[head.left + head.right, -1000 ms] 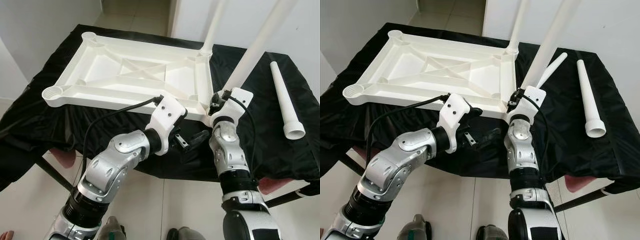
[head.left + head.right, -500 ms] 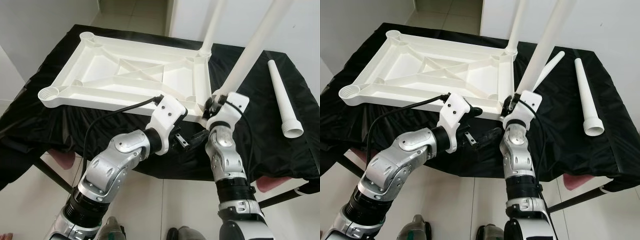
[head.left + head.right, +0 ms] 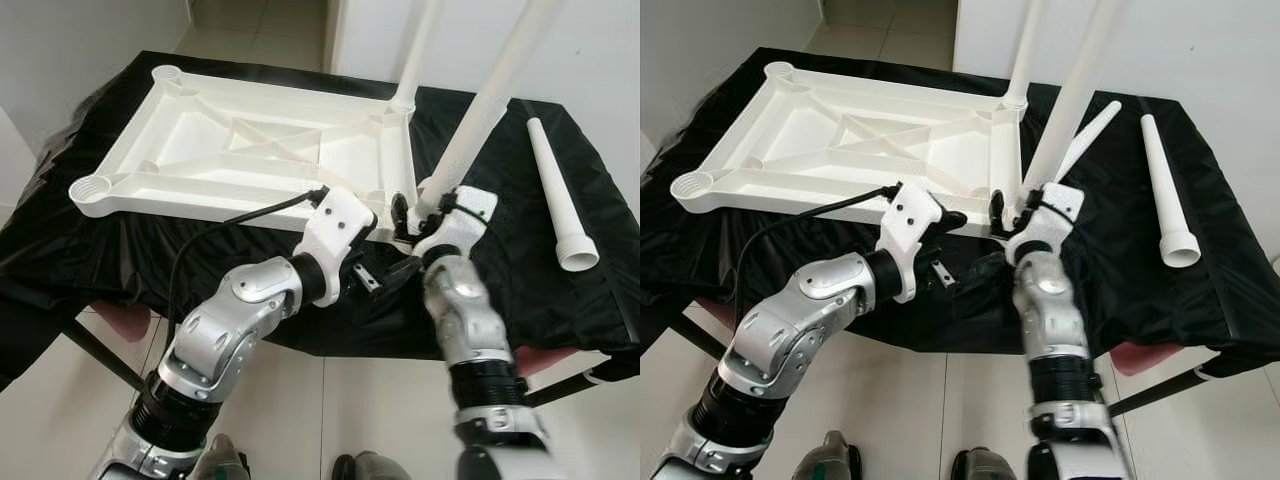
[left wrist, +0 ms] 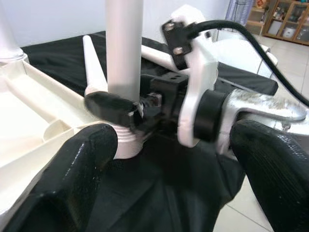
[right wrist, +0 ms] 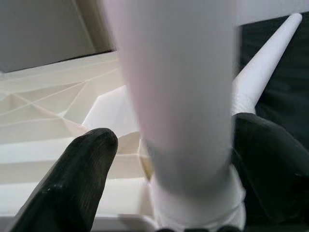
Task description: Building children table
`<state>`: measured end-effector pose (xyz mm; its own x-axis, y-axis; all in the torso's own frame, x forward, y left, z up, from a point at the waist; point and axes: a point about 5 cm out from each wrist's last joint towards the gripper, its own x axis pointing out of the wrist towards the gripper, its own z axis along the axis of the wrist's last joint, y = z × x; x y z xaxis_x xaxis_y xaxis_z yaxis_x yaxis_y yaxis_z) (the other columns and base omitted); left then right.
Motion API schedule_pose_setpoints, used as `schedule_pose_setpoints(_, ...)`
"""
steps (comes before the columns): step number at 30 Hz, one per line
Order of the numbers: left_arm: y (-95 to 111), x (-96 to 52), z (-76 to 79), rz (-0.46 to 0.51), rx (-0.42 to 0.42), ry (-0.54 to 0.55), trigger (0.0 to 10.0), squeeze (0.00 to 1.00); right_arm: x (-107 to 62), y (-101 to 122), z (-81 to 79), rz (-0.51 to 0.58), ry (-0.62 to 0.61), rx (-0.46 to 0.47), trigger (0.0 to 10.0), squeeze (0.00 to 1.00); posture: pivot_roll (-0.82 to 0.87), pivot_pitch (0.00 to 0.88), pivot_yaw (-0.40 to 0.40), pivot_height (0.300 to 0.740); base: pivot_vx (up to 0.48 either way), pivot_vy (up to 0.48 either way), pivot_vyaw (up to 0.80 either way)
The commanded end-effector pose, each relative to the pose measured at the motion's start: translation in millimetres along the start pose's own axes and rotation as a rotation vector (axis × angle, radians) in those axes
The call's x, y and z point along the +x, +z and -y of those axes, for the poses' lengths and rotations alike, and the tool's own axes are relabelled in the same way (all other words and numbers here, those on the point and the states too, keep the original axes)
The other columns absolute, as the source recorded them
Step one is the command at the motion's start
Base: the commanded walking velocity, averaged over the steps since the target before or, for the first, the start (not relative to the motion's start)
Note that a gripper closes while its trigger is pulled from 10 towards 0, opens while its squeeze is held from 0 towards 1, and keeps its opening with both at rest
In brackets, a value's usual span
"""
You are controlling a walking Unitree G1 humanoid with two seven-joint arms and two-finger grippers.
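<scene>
We've got the right gripper (image 3: pixel 415 212) fingers open round the leg (image 3: pixel 470 140), seemingly at its socket on the upturned table (image 3: pixel 250 150). Left gripper (image 4: pixel 169 159) fingers gape just beside. Tilt it and it jams.

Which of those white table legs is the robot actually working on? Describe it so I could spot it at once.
Find the white tabletop lying upside down on the black cloth. Two legs stand upright on its right-hand side; take the near-corner leg, closest to the robot. Unlike the far upright leg and the two loose legs lying flat on the cloth, it has the right gripper open around its base.
</scene>
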<state>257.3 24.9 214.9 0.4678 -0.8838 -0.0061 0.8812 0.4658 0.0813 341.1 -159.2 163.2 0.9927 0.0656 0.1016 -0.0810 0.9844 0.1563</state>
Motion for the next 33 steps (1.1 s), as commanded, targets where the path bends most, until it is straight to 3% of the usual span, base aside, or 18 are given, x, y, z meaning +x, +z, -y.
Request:
schedule_pose_setpoints(1, 0, 2.2, -0.6, 0.001, 0.002, -0.005, 10.0, 0.00, 5.6, -1, 4.1, -0.016, 0.074, -0.022, 10.0, 0.00, 0.05, 0.031, -0.057, 0.740, 0.000, 0.000, 0.00)
schedule_pose_setpoints(7, 1, 2.1, -1.5, 0.004, 0.007, -0.006, 10.0, 0.00, 14.8, 7, 18.5, 0.004, 0.128, -0.068, 10.0, 0.00, 0.06, 0.028, -0.056, 0.740, 0.000, 0.000, 0.00)
schedule_pose_setpoints(9, 1, 1.7, -1.4, 0.003, 0.008, -0.006, 10.0, 0.00, 17.8, 9, 20.0, 0.002, 0.183, -0.079, 10.0, 0.00, 0.06, 0.027, -0.053, 0.740, 0.000, 0.000, 0.00)
schedule_pose_setpoints(12, 1, 1.5, -1.9, 0.003, 0.009, -0.005, 10.0, 0.00, 21.3, 7, 19.6, -0.042, 0.361, -0.139, 10.0, 0.00, 0.07, 0.028, -0.052, 0.740, 0.000, 0.000, 0.00)
schedule_pose_setpoints(14, 1, 1.5, -1.9, 0.003, 0.009, -0.005, 10.0, 0.00, 21.3, 7, 19.6, -0.042, 0.361, -0.139, 10.0, 0.00, 0.07, 0.028, -0.052, 0.740, 0.000, 0.000, 0.00)
schedule_pose_setpoints(16, 2, 1.3, -2.0, 0.003, 0.009, -0.004, 10.0, 0.00, 20.9, 2, 21.4, -0.084, 0.439, -0.177, 10.0, 0.00, 0.07, 0.027, -0.052, 0.740, 0.000, 0.000, 0.00)
schedule_pose_setpoints(22, 2, -0.1, -1.7, 0.004, 0.010, -0.001, 10.0, 0.00, 22.2, -7, 36.2, -0.167, 0.501, -0.210, 10.0, 0.00, 0.08, 0.028, -0.052, 0.740, 0.000, 0.000, 0.00)
schedule_pose_setpoints(28, 2, -0.4, -2.3, 0.003, 0.009, 0.002, 10.0, 0.00, 22.9, -6, 45.5, -0.184, 0.527, -0.218, 10.0, 0.00, 0.09, 0.029, -0.048, 0.740, 0.000, 0.000, 0.00)
schedule_pose_setpoints(29, 2, -0.7, -2.1, 0.002, 0.009, 0.001, 10.0, 0.00, 22.9, -5, 49.8, -0.192, 0.526, -0.216, 0.0, 0.00, 0.09, 0.030, -0.048, 0.740, 0.000, 0.000, 0.00)
schedule_pose_setpoints(33, 2, -1.8, -1.2, 0.002, 0.007, 0.000, 10.0, 0.00, 23.3, -3, 56.1, -0.196, 0.533, -0.201, 0.0, 0.00, 0.09, 0.033, -0.049, 0.740, 0.000, 0.000, 0.00)
